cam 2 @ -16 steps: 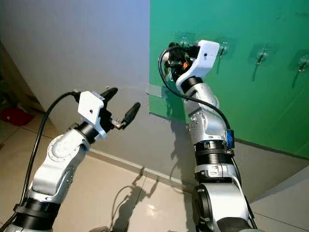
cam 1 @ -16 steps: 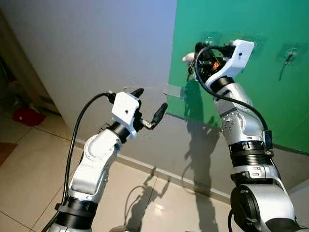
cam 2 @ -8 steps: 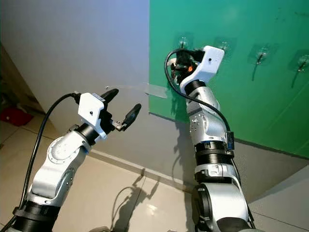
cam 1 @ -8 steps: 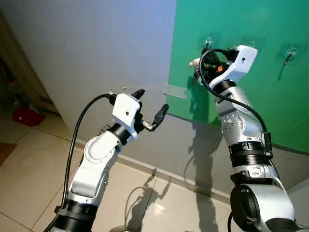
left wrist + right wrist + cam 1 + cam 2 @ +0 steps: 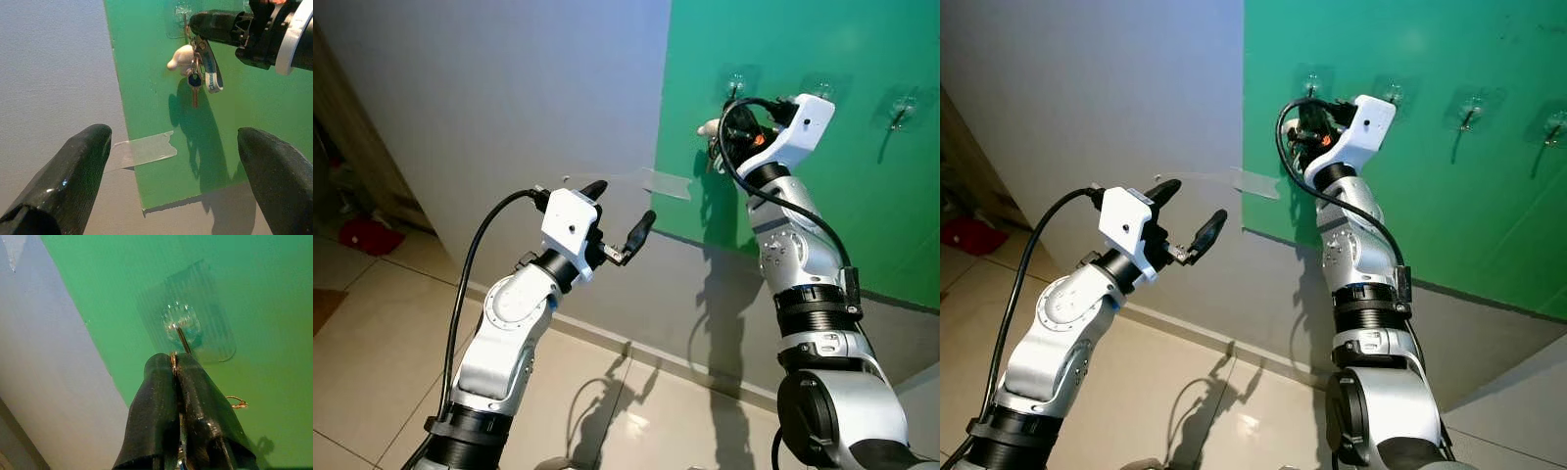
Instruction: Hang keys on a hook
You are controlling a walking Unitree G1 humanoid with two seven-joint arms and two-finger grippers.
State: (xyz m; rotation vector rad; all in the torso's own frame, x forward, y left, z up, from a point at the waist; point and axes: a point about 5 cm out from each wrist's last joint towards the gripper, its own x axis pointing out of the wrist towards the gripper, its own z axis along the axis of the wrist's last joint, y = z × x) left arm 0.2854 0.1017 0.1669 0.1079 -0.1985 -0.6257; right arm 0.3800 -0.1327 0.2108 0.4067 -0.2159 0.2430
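Note:
A bunch of keys (image 5: 198,73) with a white plush charm (image 5: 180,58) and a blue-headed key dangles against the green board (image 5: 803,196). My right gripper (image 5: 174,363) is shut on the key ring, its tips right under the leftmost clear hook (image 5: 182,328). The hook's wire runs down to the fingertips; whether the ring is over it I cannot tell. In the eye view the right gripper (image 5: 720,119) is raised high at the board's left part. My left gripper (image 5: 619,208) is open and holds nothing, lower and to the left, before the grey wall.
More clear hooks (image 5: 904,106) line the board to the right. A strip of clear tape (image 5: 668,183) fastens the board's left edge to the grey wall. A red item (image 5: 369,235) lies on the tiled floor at far left, beside wooden furniture (image 5: 352,147).
My right gripper has carried the keys right and slightly down, from left of the hook to just under it. The left arm has barely moved.

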